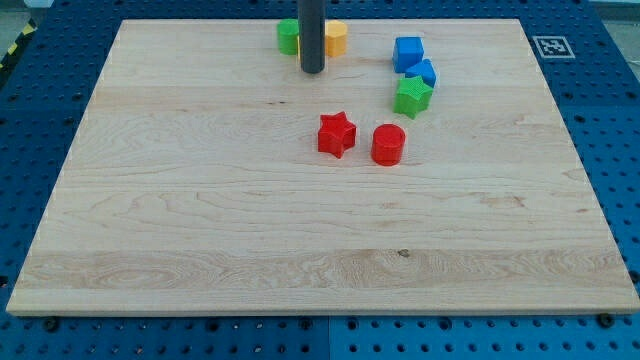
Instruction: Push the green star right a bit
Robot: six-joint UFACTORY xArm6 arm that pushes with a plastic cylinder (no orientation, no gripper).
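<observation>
The green star (pixel 412 96) lies right of the board's centre near the top, touching a blue block (pixel 424 72) just above it. Another blue cube (pixel 407 52) sits above that. My tip (pixel 312 70) is well to the left of the green star and slightly above it, apart from it. The rod stands between a green block (pixel 288 37) on its left and an orange block (pixel 336 38) on its right.
A red star (pixel 337 134) and a red cylinder (pixel 388 144) lie side by side below the green star, near the board's middle. The wooden board (pixel 200 220) rests on a blue perforated table. A marker tag (pixel 551 46) sits past the board's top right corner.
</observation>
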